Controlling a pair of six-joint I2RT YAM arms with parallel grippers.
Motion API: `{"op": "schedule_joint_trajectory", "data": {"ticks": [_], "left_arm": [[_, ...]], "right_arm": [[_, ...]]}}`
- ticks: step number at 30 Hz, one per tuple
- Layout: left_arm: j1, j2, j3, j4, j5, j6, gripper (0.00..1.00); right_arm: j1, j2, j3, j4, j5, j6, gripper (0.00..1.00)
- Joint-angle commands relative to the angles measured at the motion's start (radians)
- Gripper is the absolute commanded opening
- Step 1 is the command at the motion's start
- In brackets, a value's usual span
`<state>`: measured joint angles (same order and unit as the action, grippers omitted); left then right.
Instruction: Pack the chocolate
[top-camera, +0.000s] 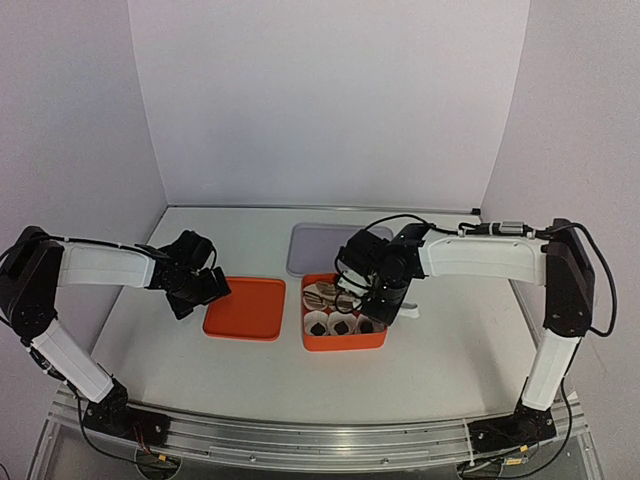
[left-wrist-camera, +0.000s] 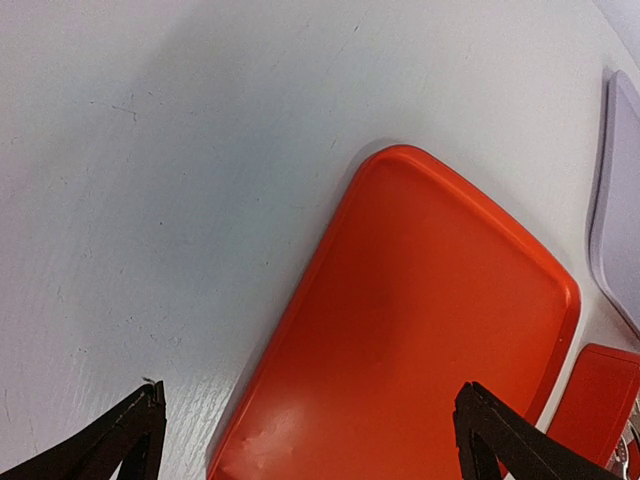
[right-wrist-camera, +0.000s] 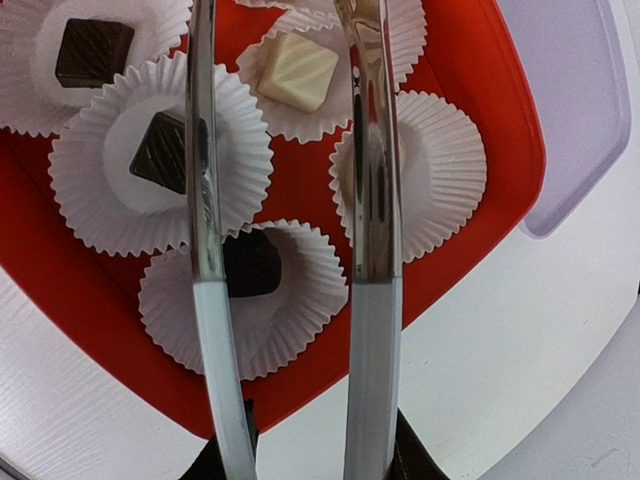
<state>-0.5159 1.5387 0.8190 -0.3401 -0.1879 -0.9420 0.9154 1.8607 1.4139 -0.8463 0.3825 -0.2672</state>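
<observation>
An orange box (right-wrist-camera: 500, 150) holds white pleated paper cups. Three dark chocolates (right-wrist-camera: 93, 50) (right-wrist-camera: 165, 150) (right-wrist-camera: 250, 262) sit in cups along one row. One cream-white chocolate (right-wrist-camera: 298, 72) sits in a cup in the other row; the neighbouring cup (right-wrist-camera: 430, 170) is partly hidden behind a blade. My right gripper (right-wrist-camera: 310, 455) is shut on metal tongs (right-wrist-camera: 370, 200), whose two blades stand apart and empty over the box (top-camera: 343, 340). My left gripper (left-wrist-camera: 310, 395) is open and empty, hovering over the left edge of the orange lid (left-wrist-camera: 420, 320).
The orange lid (top-camera: 245, 308) lies left of the box. A lavender tray (top-camera: 315, 248) lies behind the box and shows in the right wrist view (right-wrist-camera: 570, 110). The white handle end of the tongs shows just right of the box.
</observation>
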Motion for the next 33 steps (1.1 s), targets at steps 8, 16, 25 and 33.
{"op": "schedule_joint_trajectory", "data": {"ticks": [8,16,25,33], "left_arm": [[0.007,-0.011,-0.009,0.021,-0.023,-0.011,1.0],[0.011,0.039,0.019,0.012,-0.034,0.039,1.0],[0.036,0.121,0.051,0.026,-0.008,0.142,0.87],[0.062,0.189,0.065,0.066,0.021,0.19,0.75]], "right_arm": [[0.004,-0.21,0.044,0.012,-0.001,0.078,0.34],[-0.03,-0.336,-0.042,0.012,0.3,0.364,0.34],[-0.291,-0.448,-0.305,0.003,0.258,0.794,0.35],[-0.346,-0.302,-0.398,0.005,0.203,1.047,0.39]]}}
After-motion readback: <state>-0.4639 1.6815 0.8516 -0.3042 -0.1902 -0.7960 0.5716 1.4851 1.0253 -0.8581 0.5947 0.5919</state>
